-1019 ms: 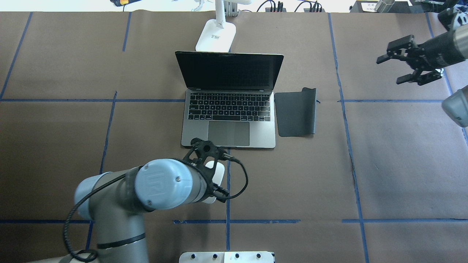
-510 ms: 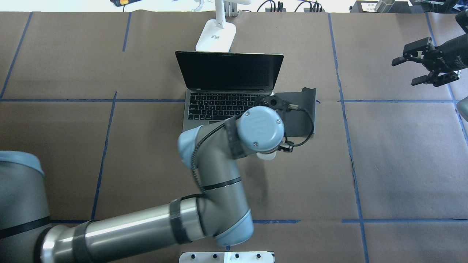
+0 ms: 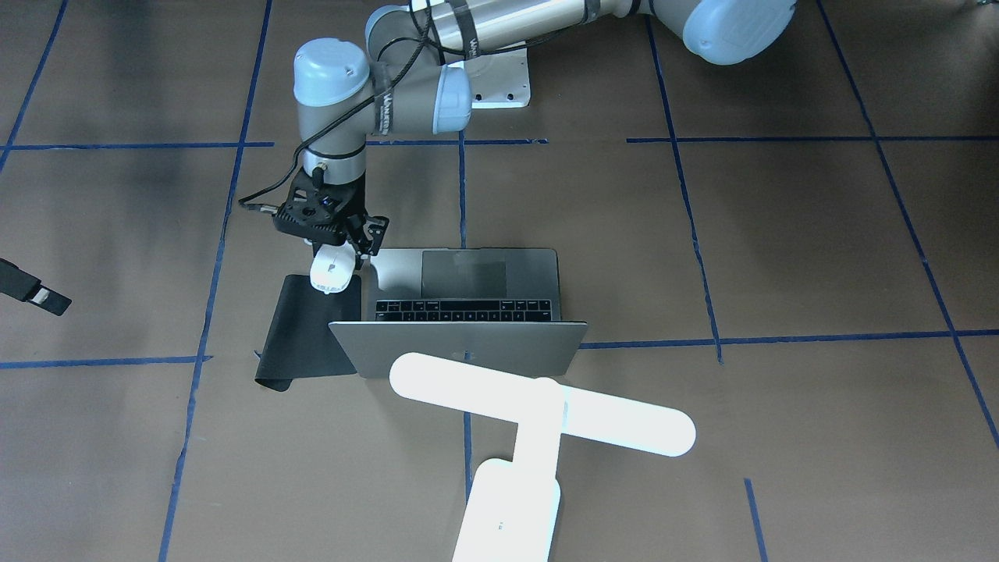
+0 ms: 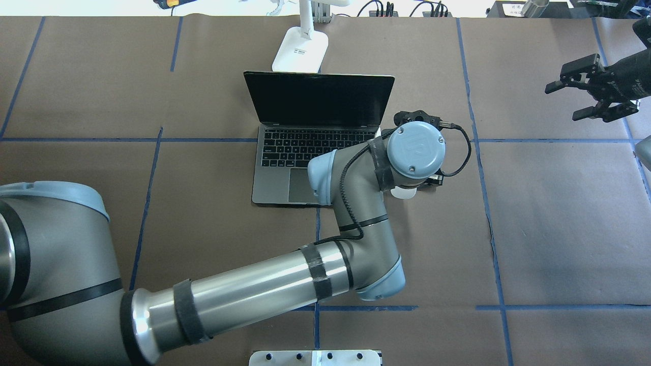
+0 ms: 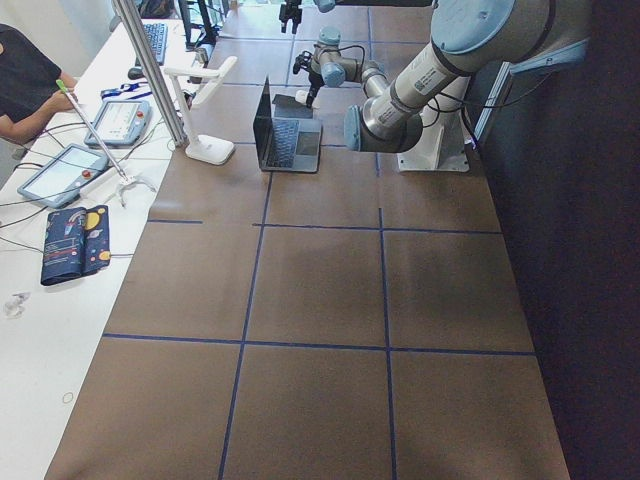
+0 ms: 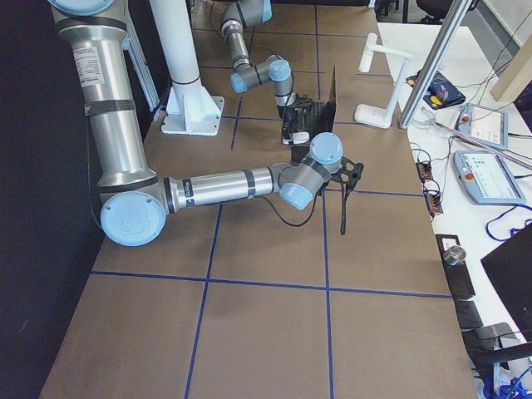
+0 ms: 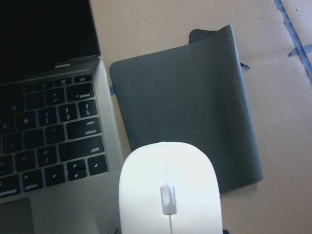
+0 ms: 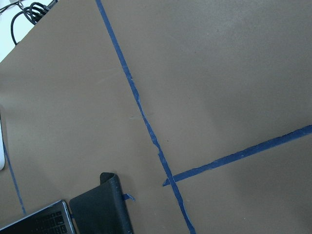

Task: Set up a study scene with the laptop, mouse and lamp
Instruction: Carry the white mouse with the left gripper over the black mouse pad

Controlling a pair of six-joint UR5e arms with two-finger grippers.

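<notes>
My left gripper (image 3: 339, 248) is shut on the white mouse (image 3: 331, 270), pointing down. It holds the mouse over the near end of the black mouse pad (image 3: 303, 336), right beside the open grey laptop (image 3: 468, 282). In the left wrist view the mouse (image 7: 169, 187) fills the bottom, over the pad's (image 7: 187, 105) corner and the laptop's edge (image 7: 109, 146). I cannot tell whether the mouse touches the pad. The white lamp (image 3: 540, 407) stands behind the laptop, its T head over the lid. My right gripper (image 4: 590, 95) is open and empty, far to the right.
Brown paper with blue tape lines covers the table (image 4: 559, 213). The lamp's base (image 4: 300, 48) sits at the far edge behind the laptop screen (image 4: 319, 99). My left forearm (image 4: 244, 297) reaches diagonally across the front of the table. The white robot pedestal (image 3: 499, 78) is at the robot side.
My left arm has carried the mouse from in front of the laptop rightward and away, to over the mouse pad. My right gripper has barely moved, still open.
</notes>
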